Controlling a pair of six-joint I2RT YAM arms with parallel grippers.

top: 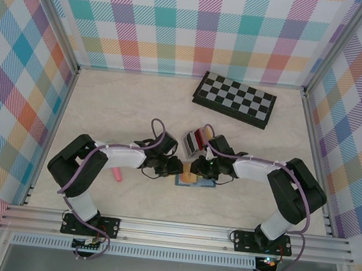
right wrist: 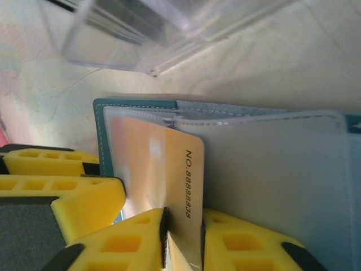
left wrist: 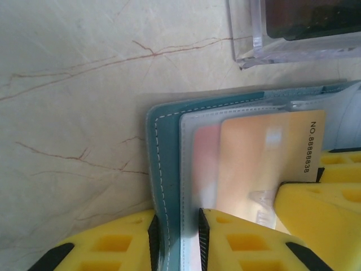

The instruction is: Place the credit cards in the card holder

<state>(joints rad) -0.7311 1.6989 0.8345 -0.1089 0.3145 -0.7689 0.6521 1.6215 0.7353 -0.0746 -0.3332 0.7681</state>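
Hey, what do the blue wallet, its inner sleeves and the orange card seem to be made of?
The card holder looks like matte teal leather or faux leather, given its white stitched edge. Its sleeves seem soft frosted plastic, blurring what's behind. The credit card looks like glossy rigid plastic with printed numbers.

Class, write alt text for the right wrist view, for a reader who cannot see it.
A yellow-tan credit card, partly inside a clear sleeve of the open teal card holder, stands between the right gripper's parted yellow jaws. A clear plastic tray sits beyond on the marbled table.
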